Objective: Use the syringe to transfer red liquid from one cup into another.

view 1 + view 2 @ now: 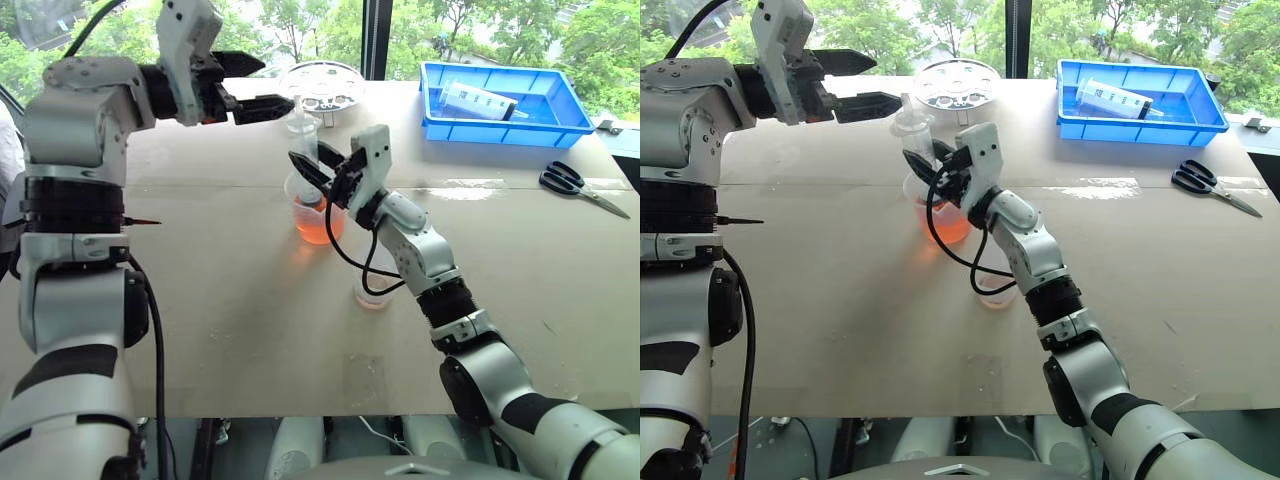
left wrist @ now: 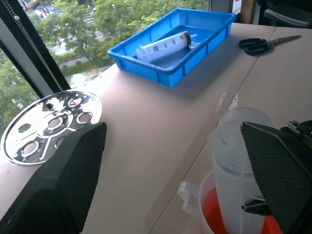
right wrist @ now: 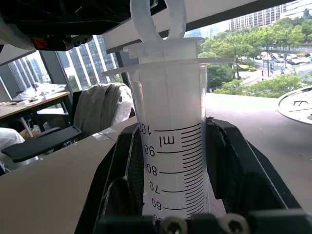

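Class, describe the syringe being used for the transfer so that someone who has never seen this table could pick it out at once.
Start at the tan table and find the clear beaker of red liquid near its middle. The syringe stands upright in it, clamped by the right gripper. Unlike the other syringe, lying in the blue tray, this one is upright and held.

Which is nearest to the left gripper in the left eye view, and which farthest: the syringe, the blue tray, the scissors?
From the left gripper:
1. Syringe, just below it, upright in the beaker.
2. Blue tray, at the far right.
3. Scissors, beyond the tray's near corner.
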{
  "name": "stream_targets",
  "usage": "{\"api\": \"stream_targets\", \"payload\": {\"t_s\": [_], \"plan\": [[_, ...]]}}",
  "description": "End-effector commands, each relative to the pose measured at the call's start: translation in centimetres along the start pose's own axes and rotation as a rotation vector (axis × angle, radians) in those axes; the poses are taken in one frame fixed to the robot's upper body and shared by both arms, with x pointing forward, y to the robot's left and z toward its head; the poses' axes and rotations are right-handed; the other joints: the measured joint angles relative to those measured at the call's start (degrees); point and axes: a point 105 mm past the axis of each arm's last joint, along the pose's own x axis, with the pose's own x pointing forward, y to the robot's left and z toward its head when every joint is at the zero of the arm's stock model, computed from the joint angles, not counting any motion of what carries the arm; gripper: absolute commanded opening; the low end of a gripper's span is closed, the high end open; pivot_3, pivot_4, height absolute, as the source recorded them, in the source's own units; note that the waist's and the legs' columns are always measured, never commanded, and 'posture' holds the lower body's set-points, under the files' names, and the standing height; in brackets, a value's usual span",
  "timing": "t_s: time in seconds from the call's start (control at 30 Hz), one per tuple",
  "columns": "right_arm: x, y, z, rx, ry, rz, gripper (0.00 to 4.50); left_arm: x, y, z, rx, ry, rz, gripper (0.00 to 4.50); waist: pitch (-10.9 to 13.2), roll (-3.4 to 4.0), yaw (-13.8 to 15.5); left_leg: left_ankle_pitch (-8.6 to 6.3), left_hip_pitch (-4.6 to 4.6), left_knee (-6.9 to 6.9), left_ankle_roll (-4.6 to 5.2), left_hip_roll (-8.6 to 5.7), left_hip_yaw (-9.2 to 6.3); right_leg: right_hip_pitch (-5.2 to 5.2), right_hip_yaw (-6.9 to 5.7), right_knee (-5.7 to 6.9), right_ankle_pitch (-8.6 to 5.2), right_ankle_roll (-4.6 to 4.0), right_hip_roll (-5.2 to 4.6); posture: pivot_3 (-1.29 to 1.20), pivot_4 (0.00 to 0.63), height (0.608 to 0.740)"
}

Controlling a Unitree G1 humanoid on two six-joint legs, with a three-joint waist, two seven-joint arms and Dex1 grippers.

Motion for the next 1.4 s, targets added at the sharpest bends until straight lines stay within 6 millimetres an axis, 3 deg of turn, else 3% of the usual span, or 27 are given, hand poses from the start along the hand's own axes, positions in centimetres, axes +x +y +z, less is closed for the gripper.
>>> {"api": "stream_targets", "payload": {"t_s": [0.03, 0.43, 0.57, 0.7, 0.8, 1.4], "plan": [[1.3, 1.9, 1.7, 0.028, -0.071, 0.056, 1.37, -1.0, -0.2, 1.5, 0.033, -0.045, -0.002, 4.5, 0.0, 0.0, -0.01, 0.0, 0.0, 0.0, 0.0, 0.0, -0.01, 0.0, 0.0, 0.01, 0.0, 0.0, 0.0, 0.0, 0.15, 0.74], [1.3, 3.8, 2.0, -0.011, -0.067, 0.176, 1.37, 1.0, -1.0, 0.8, 0.095, -0.041, -0.03, 4.5, 0.0, 0.0, 0.05, 0.0, 0.0, 0.01, 0.0, 0.0, -0.01, -0.01, -0.01, 0.02, 0.0, 0.0, 0.0, 0.0, 0.15, 0.74], [1.3, 4.1, 1.9, -0.017, -0.062, 0.189, 1.37, 1.4, -1.4, 0.8, 0.11, -0.051, -0.056, 3.3, 0.0, 0.0, 0.1, 0.0, 0.0, 0.01, -0.01, 0.0, 0.0, -0.01, 0.0, 0.01, 0.0, 0.0, 0.0, 0.0, 0.15, 0.74], [1.3, 4.1, 1.9, -0.017, -0.056, 0.188, 1.36, 1.5, -1.3, 1.1, 0.117, -0.067, -0.053, 1.25, 0.0, 0.0, 0.11, 0.0, 0.0, 0.02, -0.01, -0.01, 0.0, -0.01, 0.0, 0.01, 0.0, 0.0, 0.0, 0.0, 0.15, 0.74], [1.3, 3.9, 1.6, -0.017, -0.044, 0.184, 1.36, 1.4, -1.0, 1.6, 0.126, -0.092, -0.04, 0.03, 0.0, 0.0, 0.05, 0.0, 0.0, 0.02, -0.01, 0.0, 0.01, -0.01, 0.0, 0.02, 0.0, 0.0, 0.0, 0.0, 0.15, 0.74], [1.0, 4.4, 0.1, -0.013, 0.022, 0.205, 1.36, 0.8, 0.3, 3.4, 0.149, -0.147, 0.02, 0.0, 0.0, 0.0, 0.06, 0.0, -0.01, 0.03, 0.0, -0.02, 0.01, -0.01, 0.0, 0.03, 0.0, 0.0, 0.0, 0.0, 0.15, 0.74]]}}
